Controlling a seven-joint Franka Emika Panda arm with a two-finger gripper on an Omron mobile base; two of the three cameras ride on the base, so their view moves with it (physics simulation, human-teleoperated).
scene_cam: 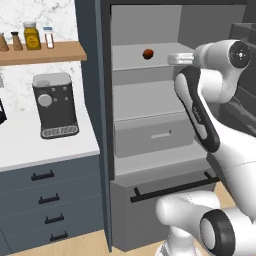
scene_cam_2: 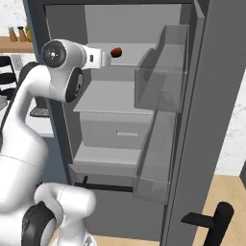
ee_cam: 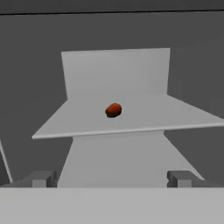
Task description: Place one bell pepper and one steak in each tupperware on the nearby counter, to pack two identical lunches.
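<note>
The hand (ee_cam: 112, 178), jaws wide and empty, faces the small glossy red roundish bell pepper (ee_cam: 113, 110) at frame centre on the grey fridge shelf (ee_cam: 78, 124); it may roll if nudged.

Base views flanking the open fridge (scene_cam: 150, 125) (hand view closer, head-on)

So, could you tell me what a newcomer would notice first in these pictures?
Probably the small red bell pepper, alone on an upper shelf of the open grey fridge. Next comes the white arm reaching toward it, its gripper open and short of the pepper. A dark coffee machine stands on the white counter to the left.
</note>
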